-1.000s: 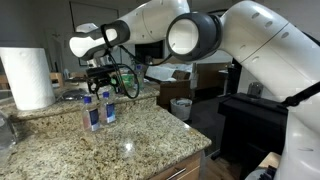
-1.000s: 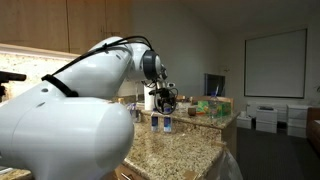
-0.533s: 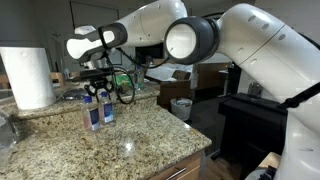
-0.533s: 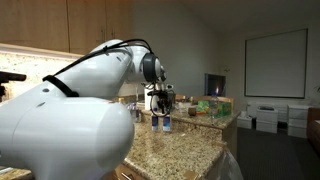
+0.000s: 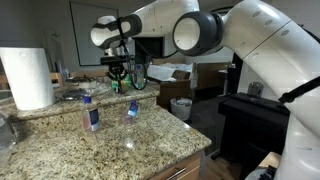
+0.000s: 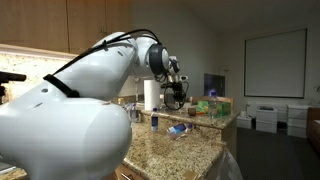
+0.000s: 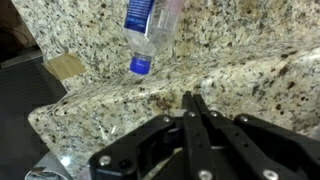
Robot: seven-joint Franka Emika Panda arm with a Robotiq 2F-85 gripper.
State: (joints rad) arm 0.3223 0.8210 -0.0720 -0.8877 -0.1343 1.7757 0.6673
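Blue-capped bottle (image 7: 152,30) now toppled, end effector (image 7: 192,101) clenched empty, higher than before

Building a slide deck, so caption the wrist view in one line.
Shut, empty gripper above the granite counter, with a tipped blue-capped bottle beyond it.

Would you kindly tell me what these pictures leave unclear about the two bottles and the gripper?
Standing bottle: too small in both exterior views; label unreadable.
Other bottle: wrist view's top edge cuts off its base; blurred in an exterior view, so lying or tipping is unclear.
Gripper: small and dark in both exterior views; jaws not discernible there.
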